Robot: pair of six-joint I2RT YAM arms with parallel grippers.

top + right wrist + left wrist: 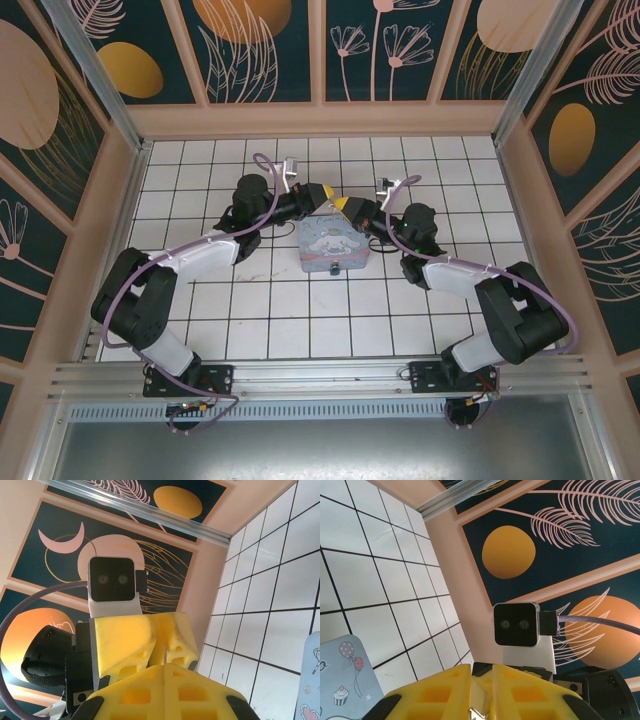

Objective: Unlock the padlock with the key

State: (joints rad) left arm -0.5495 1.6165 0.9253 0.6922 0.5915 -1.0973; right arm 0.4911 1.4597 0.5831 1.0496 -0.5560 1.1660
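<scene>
Both pincers meet above the shut cartoon tin (335, 248), contents hidden from us. Left pincer (481, 672) is closing on the thin silvery key; right pincer (165, 667) clamps it.

Thin silvery key (164, 656), edge-on, upright

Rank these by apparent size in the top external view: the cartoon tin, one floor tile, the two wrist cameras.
1. cartoon tin
2. floor tile
3. left wrist camera and right wrist camera: alike, and raised nearer the lens, so unranked.
</scene>
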